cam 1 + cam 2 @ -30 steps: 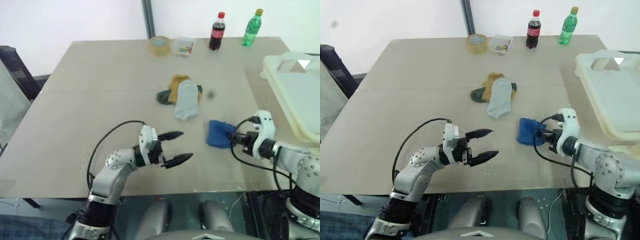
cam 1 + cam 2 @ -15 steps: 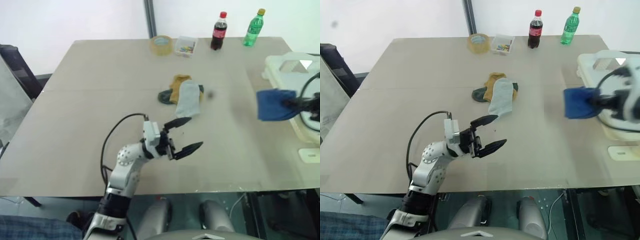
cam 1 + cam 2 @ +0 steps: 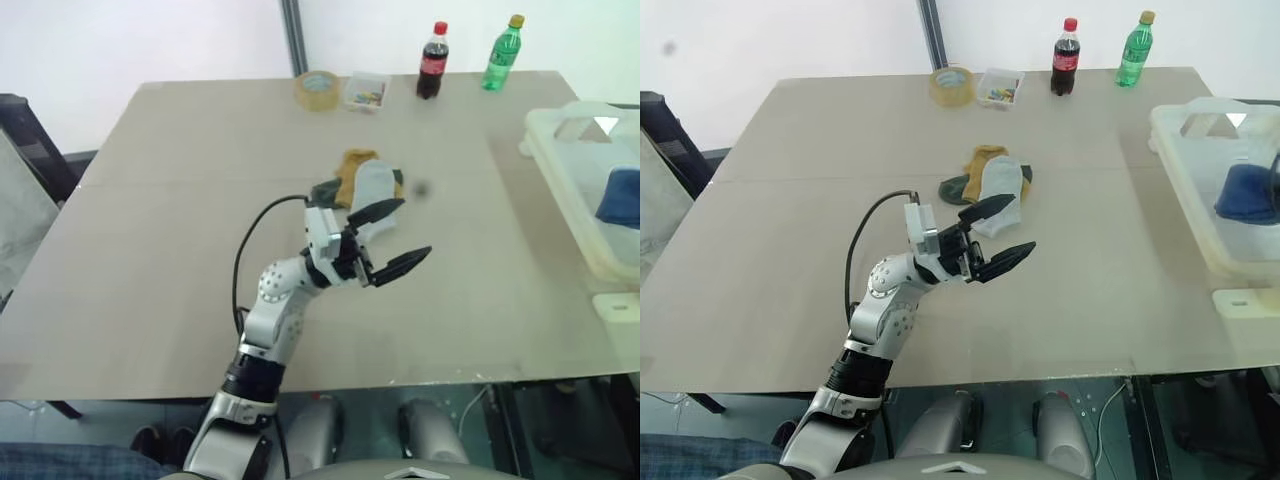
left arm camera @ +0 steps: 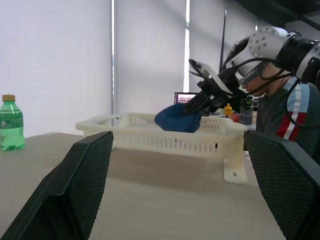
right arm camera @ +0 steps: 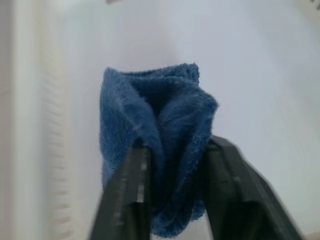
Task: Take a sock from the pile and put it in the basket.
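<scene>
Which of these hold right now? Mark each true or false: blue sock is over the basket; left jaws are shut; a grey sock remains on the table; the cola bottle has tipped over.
1. The blue sock is over the basket: true, between the right gripper fingers.
2. The left gripper jaws are shut: false, they are spread wide and empty.
3. A grey sock remains on the table: true, in the pile.
4. The cola bottle has tipped over: false, it stands upright.

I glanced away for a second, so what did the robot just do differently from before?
The right gripper carried the blue sock off the table to over the basket, sock between its fingers. The open left gripper rose toward the pile, which stayed put.
</scene>
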{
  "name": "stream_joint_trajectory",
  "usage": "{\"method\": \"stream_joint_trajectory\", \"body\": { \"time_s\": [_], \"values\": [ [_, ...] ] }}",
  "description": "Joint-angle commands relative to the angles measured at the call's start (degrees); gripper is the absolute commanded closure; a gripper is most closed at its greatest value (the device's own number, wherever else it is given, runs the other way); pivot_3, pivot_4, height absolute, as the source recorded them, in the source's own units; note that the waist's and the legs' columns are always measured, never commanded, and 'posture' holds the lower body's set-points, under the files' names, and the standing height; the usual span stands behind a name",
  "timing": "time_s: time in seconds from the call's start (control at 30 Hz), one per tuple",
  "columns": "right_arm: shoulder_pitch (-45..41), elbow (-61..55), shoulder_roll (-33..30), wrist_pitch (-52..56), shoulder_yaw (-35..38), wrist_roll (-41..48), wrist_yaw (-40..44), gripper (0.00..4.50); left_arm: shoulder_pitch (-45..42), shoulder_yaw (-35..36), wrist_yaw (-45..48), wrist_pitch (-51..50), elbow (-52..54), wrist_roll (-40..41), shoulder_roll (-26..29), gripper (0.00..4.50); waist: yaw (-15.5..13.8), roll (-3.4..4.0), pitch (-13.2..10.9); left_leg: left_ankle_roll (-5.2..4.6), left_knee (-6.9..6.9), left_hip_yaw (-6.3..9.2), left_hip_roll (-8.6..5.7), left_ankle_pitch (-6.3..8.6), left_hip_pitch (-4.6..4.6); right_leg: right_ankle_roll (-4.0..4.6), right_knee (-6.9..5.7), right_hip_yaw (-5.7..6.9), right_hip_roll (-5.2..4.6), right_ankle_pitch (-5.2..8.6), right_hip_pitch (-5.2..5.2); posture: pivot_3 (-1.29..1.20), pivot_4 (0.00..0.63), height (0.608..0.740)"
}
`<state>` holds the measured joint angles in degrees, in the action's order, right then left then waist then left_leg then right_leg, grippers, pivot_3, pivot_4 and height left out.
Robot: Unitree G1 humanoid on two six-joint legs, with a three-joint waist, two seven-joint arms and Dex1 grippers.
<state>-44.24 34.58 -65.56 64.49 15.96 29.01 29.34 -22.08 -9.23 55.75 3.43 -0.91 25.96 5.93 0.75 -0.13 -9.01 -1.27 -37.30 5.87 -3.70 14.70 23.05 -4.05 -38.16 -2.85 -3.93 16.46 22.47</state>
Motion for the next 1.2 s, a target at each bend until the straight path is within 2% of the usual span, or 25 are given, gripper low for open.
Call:
{"method": "stream_joint_trajectory", "body": {
  "time_s": [0.03, 0.13, 0.17, 0.33, 0.57, 0.73, 0.9, 1.03, 1.13, 1.2],
  "values": [
    [0.5, -0.2, -1.2, -7.9, -2.7, -4.2, 4.3, 1.36, -0.6, 0.2, -0.6, -0.5, 1.5, 0.4, -0.1, 0.0, 0.0, 0.01, 0.0, 0.04, 0.0, -0.01, 0.0, -0.02, 0.01, 0.0, 0.0, -0.01, 0.0, 0.0, 0.0, 0.0, 0.15, 0.74],
    [2.5, 0.6, -2.1, -11.9, -4.9, -7.5, 6.9, 0.06, -0.2, 0.1, -0.6, -0.7, 1.7, 0.0, 0.6, 0.0, -0.1, 0.02, 0.0, 0.05, -0.01, -0.01, 0.0, -0.03, 0.01, -0.01, 0.0, -0.01, 0.01, 0.0, 0.01, 0.0, 0.15, 0.74],
    [2.4, 1.0, -2.0, -12.1, -4.8, -7.9, 7.3, 0.02, -0.1, 0.1, -0.7, -0.7, 1.7, 0.0, 0.7, 0.0, -0.1, 0.02, 0.0, 0.05, -0.01, -0.01, 0.0, -0.03, 0.02, -0.01, 0.0, 0.0, 0.01, 0.0, 0.01, 0.0, 0.15, 0.74],
    [7.0, -6.3, -5.2, -14.4, -4.5, -9.6, 12.7, 0.02, 0.7, 0.2, -1.5, -1.3, 3.0, 0.2, 1.5, 0.0, -0.2, 0.04, 0.0, 0.05, -0.02, 0.0, 0.0, -0.03, 0.01, -0.01, 0.0, -0.01, 0.0, 0.0, 0.02, 0.0, 0.15, 0.74],
    [9.9, -25.8, -6.6, -7.6, 3.7, -7.0, 10.5, 0.02, 1.0, 0.3, -1.3, -2.1, 3.7, 0.5, 2.6, 0.0, 0.1, 0.08, 0.0, 0.05, -0.04, -0.05, 0.02, -0.03, -0.05, -0.02, -0.15, -0.13, 0.02, 0.0, 0.05, 0.0, 0.15, 0.74],
    [12.4, -43.1, 1.8, -10.4, 6.2, -3.7, 8.5, 0.02, 0.5, 1.0, -1.7, -2.6, 2.8, 1.0, 2.5, 0.0, 0.0, -0.02, 0.0, 0.04, -0.11, 0.0, 0.05, -0.02, -0.06, -0.02, -0.26, -0.08, 0.06, 0.0, 0.06, 0.0, 0.15, 0.74],
    [24.2, -58.6, 13.8, -10.5, 1.9, -0.3, 6.9, 0.02, 0.2, 1.5, -2.1, -2.2, 1.9, 0.7, 2.2, 0.0, -0.7, -0.32, 0.0, 0.05, -0.23, 0.14, 0.03, -0.02, -0.06, -0.03, -0.34, 0.04, 0.02, -0.01, -0.02, 0.0, 0.15, 0.74],
    [33.9, -63.5, 20.1, -13.8, 0.3, 0.7, 7.3, 0.02, 1.2, 1.7, -2.0, -2.2, 2.7, 0.6, 2.7, 0.0, -1.4, -0.28, 0.0, 0.07, -0.34, 0.12, -0.08, -0.04, 0.08, -0.03, -0.4, -0.01, -0.06, -0.01, 0.14, 0.0, 0.15, 0.74],
    [45.7, -63.7, 21.4, -24.6, -2.3, -2.2, 12.7, 0.02, 3.4, 2.1, -2.3, -2.0, 4.3, 0.1, 3.9, 0.0, -1.7, -0.35, 0.1, 0.07, -0.46, 0.14, -0.07, -0.03, 0.01, -0.05, -0.43, 0.01, -0.03, -0.02, 0.05, 0.0, 0.15, 0.74],
    [50.3, -63.2, 21.6, -30.4, -2.9, -3.7, 15.3, 0.02, 4.4, 2.3, -2.8, -2.0, 5.3, 0.0, 4.3, 0.0, -1.6, -0.31, 0.1, 0.07, -0.4, 0.5, 0.0, -0.02, -0.17, -0.04, -0.18, 0.34, 0.05, -0.01, -0.33, 0.0, 0.15, 0.74]
  ]
}}
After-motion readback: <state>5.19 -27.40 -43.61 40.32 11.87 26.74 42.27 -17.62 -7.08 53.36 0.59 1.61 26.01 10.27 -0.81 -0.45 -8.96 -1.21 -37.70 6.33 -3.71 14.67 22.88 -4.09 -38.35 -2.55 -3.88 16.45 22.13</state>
